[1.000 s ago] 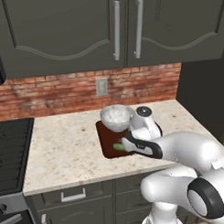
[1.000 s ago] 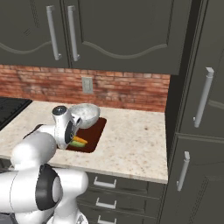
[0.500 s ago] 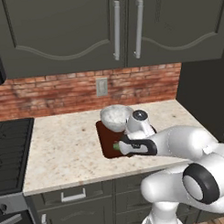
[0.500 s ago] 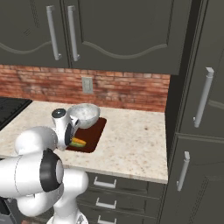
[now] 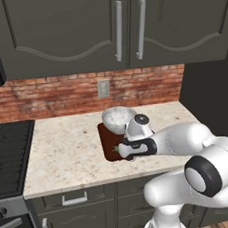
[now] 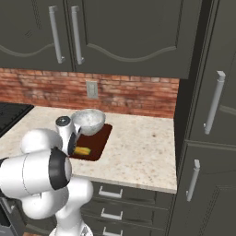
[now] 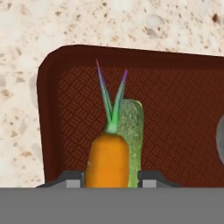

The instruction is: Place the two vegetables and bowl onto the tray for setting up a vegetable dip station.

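The dark reddish-brown tray [image 7: 175,109] lies on the speckled counter. On it the orange carrot [image 7: 107,159] rests, green top pointing away, right beside the light-green cucumber [image 7: 132,131]. My gripper [image 7: 111,180] hovers just over the carrot's thick end, open, with its fingertips [image 7: 72,178] standing wider than the carrot. In the right base view the carrot [image 6: 83,150] lies at the near end of the tray [image 6: 102,138], under the gripper [image 6: 75,144]. The speckled grey-white bowl [image 5: 118,119] stands on the tray's [image 5: 106,146] far end, and the bowl [image 6: 88,120] is upright.
A brick backsplash with a wall outlet [image 5: 104,88] runs behind the counter under dark cabinets. A black stove [image 5: 10,152] sits at the left. A tall dark cabinet [image 6: 207,138] bounds the counter on the right, with open stone surface [image 6: 138,152] beside the tray.
The hand has shifted slightly toward the tray's near left end. The cucumber and bowl have stayed where they were on the tray, but the carrot has moved to the cucumber's near side.
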Motion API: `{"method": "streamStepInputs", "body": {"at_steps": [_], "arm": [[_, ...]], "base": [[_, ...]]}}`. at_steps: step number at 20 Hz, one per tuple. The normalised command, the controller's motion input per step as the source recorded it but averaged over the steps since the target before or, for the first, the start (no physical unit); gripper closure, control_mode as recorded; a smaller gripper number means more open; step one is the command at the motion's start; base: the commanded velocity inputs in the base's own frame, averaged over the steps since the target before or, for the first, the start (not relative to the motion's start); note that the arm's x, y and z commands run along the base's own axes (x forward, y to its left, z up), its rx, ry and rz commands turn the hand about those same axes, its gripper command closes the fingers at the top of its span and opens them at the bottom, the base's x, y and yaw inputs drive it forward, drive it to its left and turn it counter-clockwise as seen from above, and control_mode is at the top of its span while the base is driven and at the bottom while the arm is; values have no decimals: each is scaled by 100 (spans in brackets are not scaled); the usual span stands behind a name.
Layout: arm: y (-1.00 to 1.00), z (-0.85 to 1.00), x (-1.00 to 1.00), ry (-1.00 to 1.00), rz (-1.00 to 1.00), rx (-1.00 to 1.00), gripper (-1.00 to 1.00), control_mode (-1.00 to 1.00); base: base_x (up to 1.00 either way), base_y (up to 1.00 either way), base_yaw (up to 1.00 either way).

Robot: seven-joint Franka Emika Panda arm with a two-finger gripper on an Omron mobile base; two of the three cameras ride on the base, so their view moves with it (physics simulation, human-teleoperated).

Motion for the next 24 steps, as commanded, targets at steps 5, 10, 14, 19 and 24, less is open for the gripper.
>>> {"method": "streamStepInputs", "body": {"at_steps": [5,10,14,19,24], "arm": [[8,-13,8,0,7,2,-100,-100],[7,-5,4,0,6,0,-100,-100],[17,16,-1,11,3,0,-100,-100],[25,42,-4,19,1,0,-100,-100],[27,28,-12,23,1,0,-100,-100]], "base": [[0,0,0],[0,0,0],[0,0,0],[0,0,0],[0,0,0]]}}
